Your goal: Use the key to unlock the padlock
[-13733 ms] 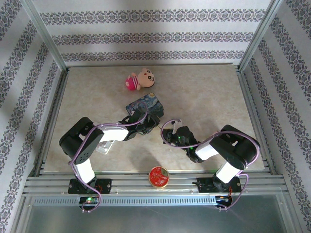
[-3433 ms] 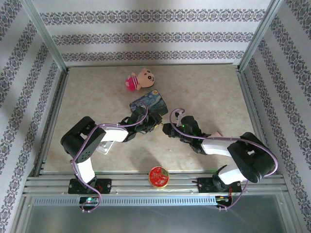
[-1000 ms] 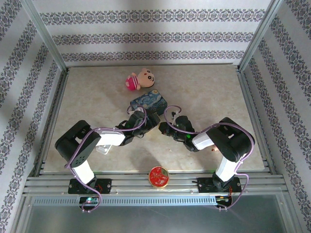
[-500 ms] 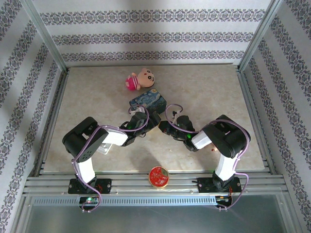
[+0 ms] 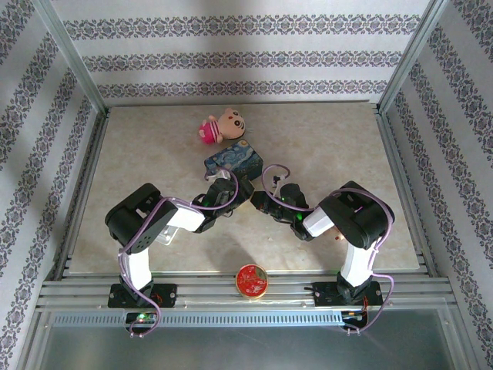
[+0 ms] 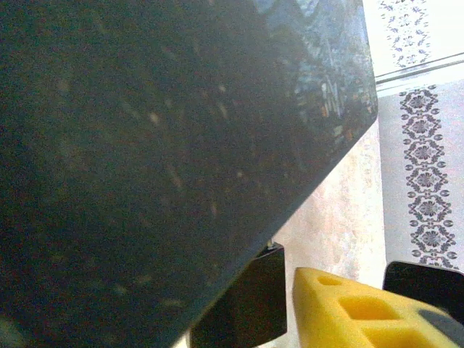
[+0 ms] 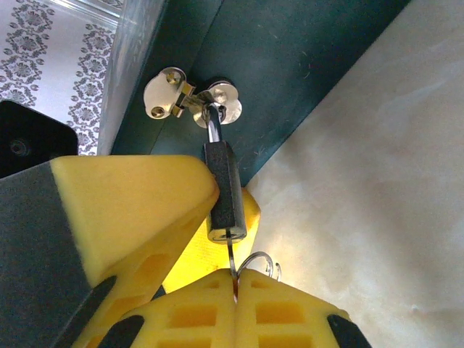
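Observation:
The padlock [image 7: 226, 197], small and black, hangs by its silvery shackle from the hasp [image 7: 206, 98] on the blue painted tin [image 5: 233, 160]. The thin key [image 7: 231, 254] is stuck into its bottom, the ring [image 7: 259, 261] beside it. My right gripper [image 7: 235, 281] is shut on the key's head. My left gripper [image 5: 234, 190] straddles the padlock's body. One of its yellow fingers [image 7: 130, 210] touches the padlock. In the left wrist view the padlock [image 6: 243, 304] is a slim gap away from the other finger [image 6: 348, 312].
A pink plush doll [image 5: 222, 126] lies behind the tin. A round red tin [image 5: 251, 280] sits at the near edge, and a whitish block [image 5: 165, 232] lies under the left arm. Both arms [image 5: 339, 220] meet at the table's middle.
My left gripper's jaws have widened around the padlock, and the left arm's elbow has swung right. The right gripper stays shut on the key in the same place.

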Action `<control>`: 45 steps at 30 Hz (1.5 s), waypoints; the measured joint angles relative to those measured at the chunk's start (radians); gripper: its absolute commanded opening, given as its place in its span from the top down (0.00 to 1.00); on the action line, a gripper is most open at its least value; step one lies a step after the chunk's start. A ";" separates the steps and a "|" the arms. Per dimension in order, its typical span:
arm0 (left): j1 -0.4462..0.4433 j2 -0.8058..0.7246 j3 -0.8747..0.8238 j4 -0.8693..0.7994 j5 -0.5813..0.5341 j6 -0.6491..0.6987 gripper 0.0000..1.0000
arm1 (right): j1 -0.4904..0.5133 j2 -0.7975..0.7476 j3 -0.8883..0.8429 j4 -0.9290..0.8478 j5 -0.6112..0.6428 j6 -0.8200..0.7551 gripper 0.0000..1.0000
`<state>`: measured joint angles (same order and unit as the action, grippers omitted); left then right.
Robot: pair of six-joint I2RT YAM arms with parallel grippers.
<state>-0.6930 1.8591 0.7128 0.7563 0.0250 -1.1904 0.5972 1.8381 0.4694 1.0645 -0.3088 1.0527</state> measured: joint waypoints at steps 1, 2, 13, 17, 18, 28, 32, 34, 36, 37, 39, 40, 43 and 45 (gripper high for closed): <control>0.000 0.000 0.000 0.002 -0.001 -0.002 0.63 | 0.000 0.003 0.000 0.003 0.000 0.000 1.00; 0.000 0.000 0.000 0.004 -0.002 0.000 0.67 | 0.000 0.005 0.000 0.006 -0.001 0.000 1.00; 0.001 0.001 0.000 0.019 -0.026 0.002 0.94 | -0.013 0.011 0.003 0.017 0.006 0.017 0.83; 0.000 0.001 0.000 0.026 -0.026 0.002 0.99 | -0.013 0.010 0.003 0.012 0.005 0.013 0.74; 0.000 0.001 0.000 0.026 -0.026 0.002 1.00 | -0.013 0.010 0.003 0.011 0.005 0.009 0.72; 0.000 -0.027 -0.007 -0.006 -0.018 0.005 1.00 | -0.019 -0.117 -0.045 -0.041 0.032 -0.045 0.62; 0.000 -0.067 -0.008 -0.076 0.005 0.006 1.00 | -0.019 -0.200 -0.071 -0.104 0.068 -0.087 0.62; 0.000 -0.093 -0.010 -0.117 0.020 0.006 1.00 | -0.016 -0.238 -0.076 -0.154 0.090 -0.114 0.62; 0.000 -0.126 -0.011 -0.173 0.035 0.006 1.00 | -0.003 -0.285 -0.077 -0.229 0.122 -0.153 0.62; 0.000 -0.140 -0.011 -0.198 0.041 0.006 1.00 | 0.006 -0.306 -0.077 -0.263 0.139 -0.169 0.62; 0.000 -0.171 -0.011 -0.257 0.058 0.006 1.00 | 0.043 -0.360 -0.072 -0.362 0.180 -0.227 0.64; 0.000 -0.183 -0.011 -0.281 0.064 0.005 1.00 | 0.059 -0.379 -0.069 -0.401 0.198 -0.248 0.66; 0.000 -0.216 -0.011 -0.349 0.081 0.005 1.00 | 0.104 -0.433 -0.043 -0.528 0.253 -0.326 0.66; 0.000 -0.231 -0.011 -0.386 0.091 0.005 1.00 | 0.122 -0.463 -0.027 -0.592 0.281 -0.367 0.65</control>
<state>-0.6926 1.6283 0.7017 0.3698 0.1162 -1.1851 0.7193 1.3750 0.4423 0.4725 -0.0277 0.6853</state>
